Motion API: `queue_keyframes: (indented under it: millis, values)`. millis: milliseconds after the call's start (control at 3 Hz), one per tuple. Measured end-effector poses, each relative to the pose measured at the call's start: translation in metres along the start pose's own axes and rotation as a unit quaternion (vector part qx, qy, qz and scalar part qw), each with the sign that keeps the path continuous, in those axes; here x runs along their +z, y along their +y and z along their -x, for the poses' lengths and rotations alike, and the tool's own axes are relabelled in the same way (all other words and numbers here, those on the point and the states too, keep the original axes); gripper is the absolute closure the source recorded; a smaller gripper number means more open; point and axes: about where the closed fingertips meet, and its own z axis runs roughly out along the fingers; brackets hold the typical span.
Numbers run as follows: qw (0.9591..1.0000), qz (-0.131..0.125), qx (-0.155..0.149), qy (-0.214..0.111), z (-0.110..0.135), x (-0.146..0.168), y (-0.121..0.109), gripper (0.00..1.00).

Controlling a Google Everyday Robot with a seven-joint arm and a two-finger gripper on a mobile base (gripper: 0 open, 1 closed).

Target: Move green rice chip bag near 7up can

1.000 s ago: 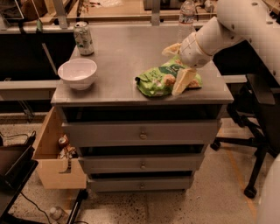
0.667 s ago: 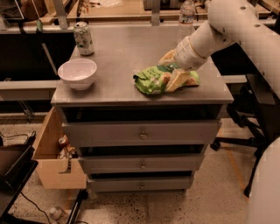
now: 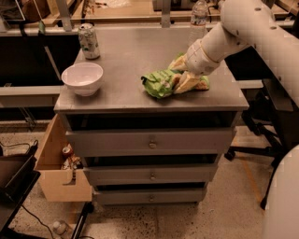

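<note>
The green rice chip bag point(image 3: 158, 83) lies crumpled on the grey cabinet top point(image 3: 131, 56), right of centre. My gripper point(image 3: 183, 73) comes in from the upper right on a white arm. Its tan fingers point(image 3: 188, 83) straddle the bag's right end and are closed on it. The bag's right part is hidden under the fingers. The 7up can point(image 3: 88, 41) stands upright at the far left corner of the top, well left of the bag and the gripper.
A white bowl point(image 3: 83, 78) sits at the front left of the top, between the can and the front edge. A clear water bottle point(image 3: 198, 14) stands at the back right. A wooden box point(image 3: 56, 175) hangs open at the cabinet's left side. A chair base point(image 3: 247, 144) is at the right.
My gripper has come down onto the bag's right end. Bag and gripper have shifted a little to the left along the top. The can and bowl have not moved.
</note>
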Motion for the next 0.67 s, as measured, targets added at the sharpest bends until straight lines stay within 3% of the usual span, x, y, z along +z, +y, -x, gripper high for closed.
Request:
queue_keyframes:
  millis: [667]
  values:
    - [1.0,0.0,0.0,0.0,0.0003,0.0007,-0.0001,1.0]
